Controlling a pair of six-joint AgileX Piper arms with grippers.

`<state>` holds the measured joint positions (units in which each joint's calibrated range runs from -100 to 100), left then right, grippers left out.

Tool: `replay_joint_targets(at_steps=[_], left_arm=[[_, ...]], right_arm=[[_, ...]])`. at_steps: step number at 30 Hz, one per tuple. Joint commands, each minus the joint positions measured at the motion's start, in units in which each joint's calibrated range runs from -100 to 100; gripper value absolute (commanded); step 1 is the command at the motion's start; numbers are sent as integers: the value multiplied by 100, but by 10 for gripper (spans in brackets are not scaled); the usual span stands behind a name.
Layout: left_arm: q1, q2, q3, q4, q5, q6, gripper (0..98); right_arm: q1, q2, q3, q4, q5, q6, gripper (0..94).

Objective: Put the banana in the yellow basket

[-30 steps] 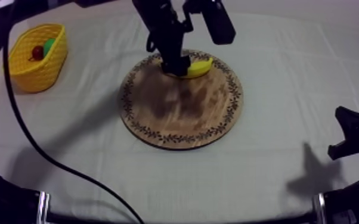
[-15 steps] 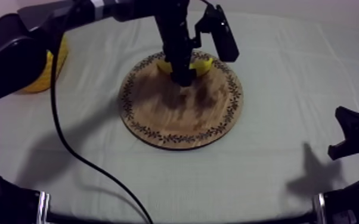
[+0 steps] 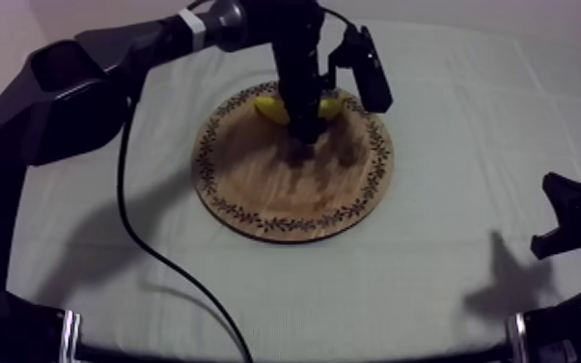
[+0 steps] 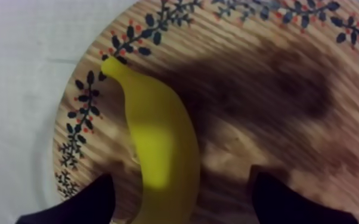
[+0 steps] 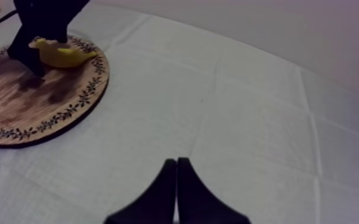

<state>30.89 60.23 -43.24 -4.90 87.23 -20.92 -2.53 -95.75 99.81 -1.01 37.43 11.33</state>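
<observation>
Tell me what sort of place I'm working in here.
Probably a robot practice bench rather than a kitchen: a cloth-covered table, a toy banana lying on a patterned wooden board, and the left gripper open with one finger either side of the banana.

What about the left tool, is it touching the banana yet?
Apart. In the left wrist view the left tool is open astride the banana, with wooden board showing between each finger and it.

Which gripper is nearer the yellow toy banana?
Left. The left gripper straddles the yellow toy banana on the round wooden board; the right gripper sits well beyond the board.
</observation>
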Motion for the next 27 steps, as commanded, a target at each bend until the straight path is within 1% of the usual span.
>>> replay_joint_targets(at_steps=[1, 3, 4, 6, 10, 11, 13, 15, 18, 22, 27], left_arm=[[-8, 68, -63, -6, 32, 8, 781], [-24, 132, -135, -8, 61, 20, 737], [-35, 158, -174, -6, 79, 24, 699], [-55, 197, -252, -1, 119, 29, 588], [-75, 240, -390, -4, 228, 50, 314], [-77, 245, -409, -6, 263, 58, 262], [-79, 245, -428, 1, 338, 76, 189], [-78, 218, -414, 10, 407, 95, 147], [-65, 121, -319, 23, 472, 119, 119], [-61, -165, -51, 19, 500, 163, 107], [-137, -904, 420, 24, 507, 283, 104]], right_arm=[[0, 0, -3, 1, -1, 3, 3], [0, 0, -3, 1, -1, 3, 3], [0, 0, -3, 1, -1, 3, 3], [0, 0, -3, 1, -1, 3, 3], [0, 0, -3, 1, -1, 3, 3], [0, 0, -3, 1, -1, 3, 3], [0, 0, -3, 1, -1, 3, 3], [0, 0, -3, 1, -1, 3, 3], [0, 0, -3, 1, -1, 3, 3], [0, 0, -3, 1, -1, 3, 3], [0, 0, -3, 1, -1, 3, 3]])
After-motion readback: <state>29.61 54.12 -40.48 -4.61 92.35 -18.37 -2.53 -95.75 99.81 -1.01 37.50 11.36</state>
